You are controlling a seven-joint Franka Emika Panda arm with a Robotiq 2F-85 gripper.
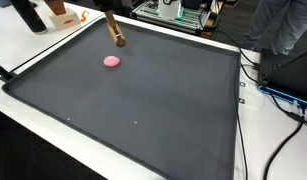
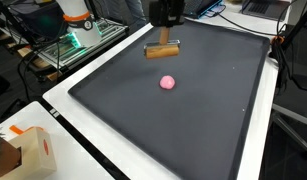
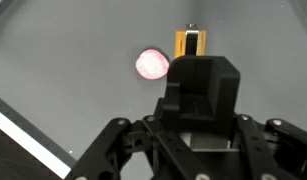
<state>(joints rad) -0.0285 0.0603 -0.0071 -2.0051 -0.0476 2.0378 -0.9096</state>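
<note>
**Ana:** What takes up the most room?

**Ben:** A white table (image 1: 53, 132). It is almost wholly covered by a dark grey rectangular mat (image 1: 153, 115), which shows in both exterior views.

**Ana:** And the arm's tool?

**Ben:** The black gripper (image 2: 165, 18) hangs over the mat's far part, close to one edge. In the wrist view its body and linkages fill the lower half. The fingertips merge into one dark mass there, but they are clamped on the handle of a roller.

**Ana:** What is nearest to it?

**Ben:** A brown wooden roller (image 2: 162, 50), long and narrow, held in the gripper. In an exterior view it reads as a slanted bar (image 1: 115, 30) by the mat's corner. In the wrist view only a narrow orange end (image 3: 191, 42) peeks out past the gripper. The roller hangs above the mat, its handle between the fingers.

**Ana:** Anything smaller?

**Ben:** A small round pink piece (image 2: 168, 82) lies on the mat. It is apart from the roller and nearer the mat's middle. From the wrist it sits just beside the roller's end (image 3: 151, 65).
</note>
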